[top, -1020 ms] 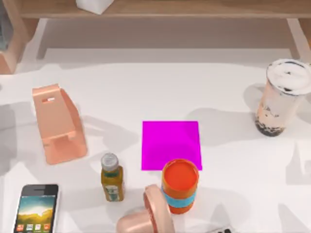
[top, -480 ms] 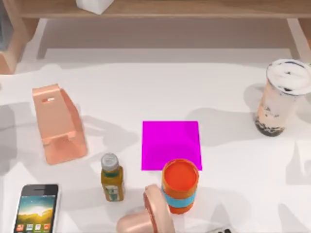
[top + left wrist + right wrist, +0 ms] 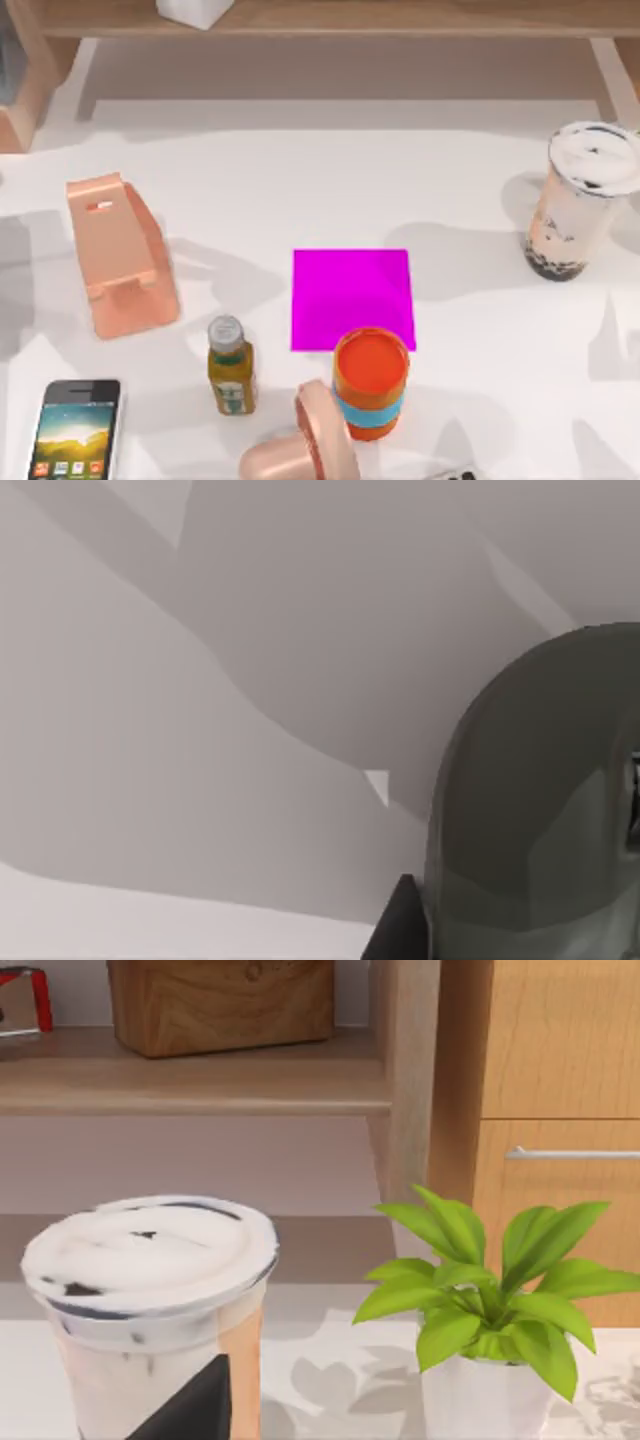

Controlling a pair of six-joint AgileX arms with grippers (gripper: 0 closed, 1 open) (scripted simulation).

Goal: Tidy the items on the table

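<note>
White table (image 3: 300, 190) is spread across the top view, with a wooden shelf seen along its far edge. At the right side a bubble tea cup (image 3: 580, 200) is stood upright; in the right wrist view the same cup (image 3: 150, 1300) is seen close up beside a potted plant (image 3: 490, 1310). A phone (image 3: 75, 428) is laid flat at the near left corner, screen up. Near the middle a magenta mat (image 3: 351, 290) is placed, with an orange cup (image 3: 371, 382) touching its near edge. A pink stand (image 3: 118, 255) is set at the left, and a small bottle (image 3: 230, 365) near the phone. Whether either gripper is open or closed cannot be told.
</note>
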